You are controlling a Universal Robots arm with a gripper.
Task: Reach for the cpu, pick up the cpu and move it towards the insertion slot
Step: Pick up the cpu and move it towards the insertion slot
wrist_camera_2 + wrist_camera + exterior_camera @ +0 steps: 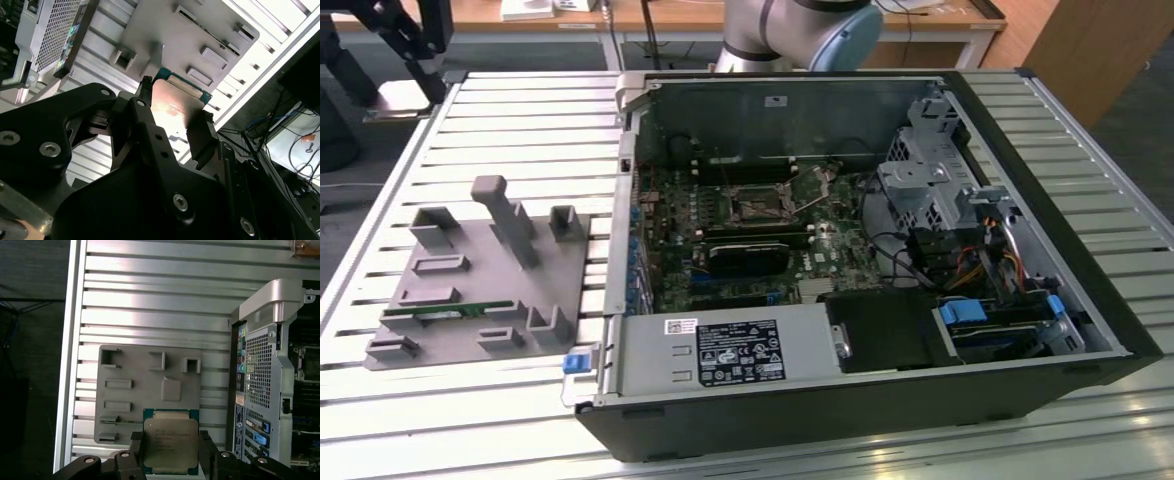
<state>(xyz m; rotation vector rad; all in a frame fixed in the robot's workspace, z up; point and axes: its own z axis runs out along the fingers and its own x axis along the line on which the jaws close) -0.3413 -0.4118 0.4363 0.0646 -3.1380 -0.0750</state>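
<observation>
Currently, at the exterior view's left: grey fixture plate (pixel 480 270) on slatted worktop (pixel 520 110), green memory stick (pixel 447 310) lying on it. Further right: open computer case (pixel 987 400), insertion slot (pixel 758 206) inside. First wrist view: end effector (pixel 171 442) closed on cpu (pixel 170 439), held above fixture plate.

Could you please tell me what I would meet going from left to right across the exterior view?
Grey parts holder → insertion slot → silver drive cage.
</observation>
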